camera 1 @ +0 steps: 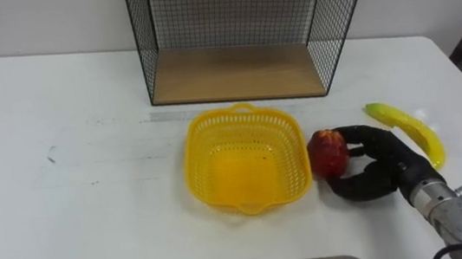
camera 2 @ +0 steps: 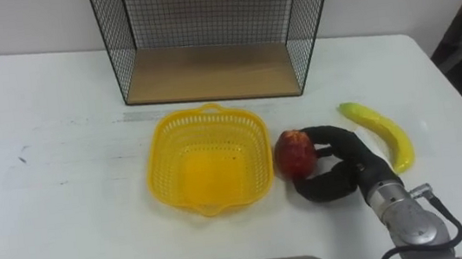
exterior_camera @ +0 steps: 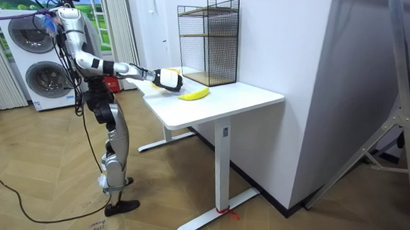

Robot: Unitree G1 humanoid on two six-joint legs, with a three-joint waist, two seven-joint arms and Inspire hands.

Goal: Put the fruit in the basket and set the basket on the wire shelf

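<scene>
A white table top (camera 1: 66, 209) runs across both eye views. A yellow plastic basket with an open mesh wall (camera 1: 201, 146) sits a little right of the frame's centre. Just right of its rim is a round red fruit (camera 1: 327, 152); whether the two touch cannot be told. The robot's right hand (camera 1: 379, 169) comes in from the lower right, its black fingers (camera 1: 363, 136) and thumb curled round the fruit from above and below, gripping it down at the table top.

A long yellow banana (camera 1: 410, 131) lies at an angle in the right of the frame, beyond the hand and apart from it, near the table's right edge.

At the top centre stands a black wire shelf with wooden boards (camera 1: 233, 70), its open front facing the robot and a strip of white table between it and the basket. The only marks on the table are a few small dark smudges (camera 1: 51, 155) at the left and a faint grey streak in front of the shelf, too faint to read as writing. The widest free stretch of table lies left of the basket.

In the room view the robot stands at the table's long front side on the view's left, one arm reaching over the top.
</scene>
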